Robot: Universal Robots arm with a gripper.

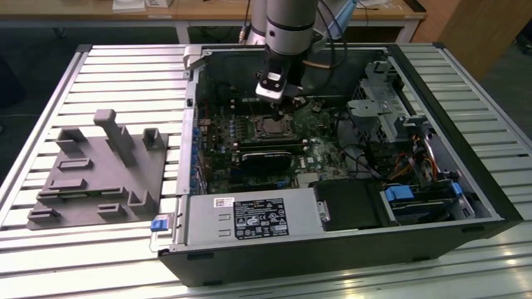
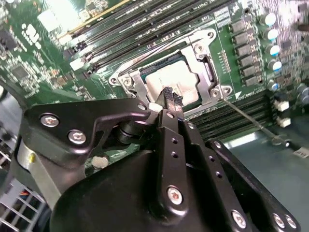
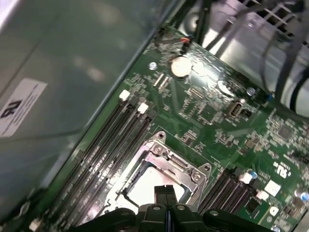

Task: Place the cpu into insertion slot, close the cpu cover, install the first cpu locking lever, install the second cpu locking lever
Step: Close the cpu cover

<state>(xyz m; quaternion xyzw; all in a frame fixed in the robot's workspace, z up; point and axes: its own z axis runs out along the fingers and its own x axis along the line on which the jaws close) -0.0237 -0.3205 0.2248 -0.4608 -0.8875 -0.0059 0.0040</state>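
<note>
Robot arm at work inside an open computer case (image 1: 486, 187) on a slatted desk (image 1: 124, 75); in the exterior view the gripper (image 1: 283, 111) hangs in the upper middle of the frame, just above the processor socket on the green motherboard (image 1: 218, 156); its jaws are together, the two black tips side by side in both wrist views. The cpu (image 2: 182, 81), its dull silver top showing, sits in the socket, in the middle of the case in the exterior view (image 1: 270, 129); the cpu cover (image 2: 131, 83) lies flat around it, its window framing the chip, seen too in the first wrist view (image 3: 166, 157). The fingertips (image 2: 167, 94) stand just over the chip's edge; whether they touch it cannot be told. A thin metal rod (image 2: 248, 120) runs out from the socket's corner across the board. A grey moulded fixture (image 1: 99, 180) rests on the desk at the exterior view's left, well apart from the case; the power supply (image 1: 249, 218) fills the case's lower part.
</note>
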